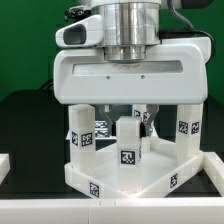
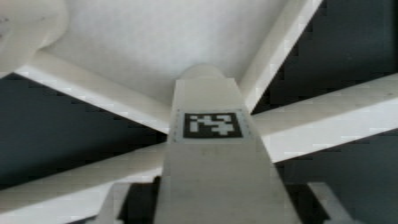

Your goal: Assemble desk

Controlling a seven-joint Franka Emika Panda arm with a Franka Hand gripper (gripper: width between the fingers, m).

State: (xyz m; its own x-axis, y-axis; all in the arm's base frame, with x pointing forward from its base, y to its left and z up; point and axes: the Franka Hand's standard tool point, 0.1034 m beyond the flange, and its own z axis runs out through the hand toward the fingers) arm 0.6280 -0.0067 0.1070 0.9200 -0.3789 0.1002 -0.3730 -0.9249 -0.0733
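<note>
The white desk tabletop [image 1: 120, 178] lies upside down on the black table with one corner toward the front. Tagged white legs stand on it at the exterior view's left [image 1: 80, 138], back [image 1: 101, 126] and right [image 1: 185, 125]. A fourth leg [image 1: 128, 150] stands at the front corner. My gripper [image 1: 128, 120] comes down over its top and is shut on it. In the wrist view this leg [image 2: 214, 150] runs between my fingers [image 2: 128, 202] toward the corner where two rims of the tabletop [image 2: 143, 40] meet. My gripper [image 2: 221, 208] sits at the leg's near end.
A white bar [image 1: 208, 166] lies on the table at the exterior view's right front, and another white piece [image 1: 5, 162] sits at the left edge. My wide wrist housing [image 1: 125, 75] hangs close over the standing legs.
</note>
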